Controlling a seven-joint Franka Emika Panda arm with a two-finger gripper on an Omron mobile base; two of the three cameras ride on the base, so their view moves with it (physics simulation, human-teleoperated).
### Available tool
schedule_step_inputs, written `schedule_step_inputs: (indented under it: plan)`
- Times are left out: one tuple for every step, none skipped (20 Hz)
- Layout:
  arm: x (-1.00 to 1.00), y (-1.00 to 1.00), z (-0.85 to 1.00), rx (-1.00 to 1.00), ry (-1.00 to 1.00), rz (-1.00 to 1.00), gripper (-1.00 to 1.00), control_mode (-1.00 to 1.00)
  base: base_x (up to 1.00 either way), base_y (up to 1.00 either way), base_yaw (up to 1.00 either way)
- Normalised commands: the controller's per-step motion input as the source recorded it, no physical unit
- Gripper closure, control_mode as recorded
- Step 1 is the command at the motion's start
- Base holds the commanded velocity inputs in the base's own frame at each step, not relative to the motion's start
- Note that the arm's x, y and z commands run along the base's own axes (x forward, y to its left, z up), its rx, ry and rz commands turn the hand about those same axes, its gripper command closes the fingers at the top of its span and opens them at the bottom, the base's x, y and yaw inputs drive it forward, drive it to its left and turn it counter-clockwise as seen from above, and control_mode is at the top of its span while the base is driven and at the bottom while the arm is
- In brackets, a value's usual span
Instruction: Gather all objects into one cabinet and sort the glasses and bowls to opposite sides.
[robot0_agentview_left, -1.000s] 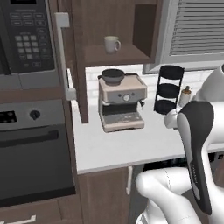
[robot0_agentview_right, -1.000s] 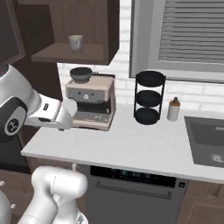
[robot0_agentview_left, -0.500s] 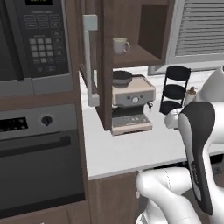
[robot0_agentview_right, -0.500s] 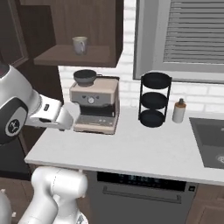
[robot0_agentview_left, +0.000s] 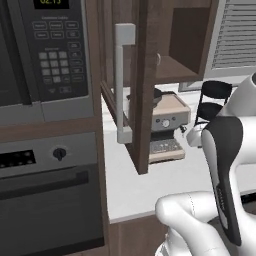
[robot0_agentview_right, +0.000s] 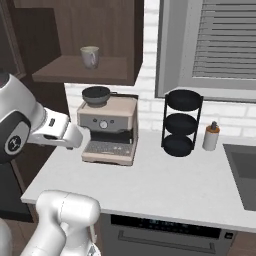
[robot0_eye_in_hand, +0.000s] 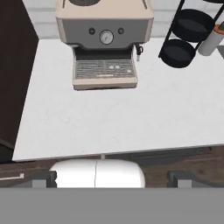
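Rolls left and nearer on its base since the previous frame, so the left base view now crowds the open cabinet (robot0_agentview_right: 60, 70) and the pale bar handle (robot0_agentview_left: 122, 85) on its door. Holds the gripper (robot0_eye_in_hand: 113, 178) low over the near edge of the counter (robot0_agentview_right: 165, 185), fingers spread wide with nothing between them. Shows one pale mug (robot0_agentview_right: 90, 56) upright on the cabinet shelf, above the coffee machine (robot0_agentview_right: 109, 130). Shows a dark round dish (robot0_agentview_right: 96, 93) on the machine's top, possibly the bowl, though too dim to be sure. Calls, on this evidence, for lifting the hand clear of the machine, steering round the door's edge and taking the mug by its body, not its handle.
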Motion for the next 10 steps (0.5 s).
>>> schedule_step_inputs:
  plan:
    - [0.0, 0.0, 0.0, 0.0, 0.0, 0.0, -1.0, 1.0, 0.61, -0.14, 0.0]
    - [0.0, 0.0, 0.0, 0.0, 0.0, 0.0, -1.0, 1.0, 0.52, -0.15, 0.0]
    - [0.0, 0.0, 0.0, 0.0, 0.0, 0.0, -1.0, 1.0, 0.36, -0.04, 0.0]
    - [0.0, 0.0, 0.0, 0.0, 0.0, 0.0, -1.0, 1.0, 0.15, 0.0, 0.0]
    - [0.07, 0.0, 0.0, 0.0, 0.0, 0.0, -1.0, -1.0, 0.0, 0.0, 0.0]
    - [0.0, 0.0, 0.0, 0.0, -0.03, 0.0, -1.0, -1.0, 0.0, 0.0, 0.0]
    - [0.0, -0.29, 0.0, 0.0, -0.1, 0.0, -1.0, -1.0, 0.0, 0.0, 0.0]
    - [0.0, -0.19, 0.14, 0.0, -0.23, 0.05, -1.0, -1.0, 0.0, 0.0, 0.0]
    - [0.0, -0.34, 0.26, 0.01, -0.3, 0.1, -1.0, -1.0, 0.0, 0.0, 0.0]
    - [0.0, -0.35, 0.39, 0.03, -0.33, 0.15, -1.0, -1.0, 0.0, 0.0, 0.0]
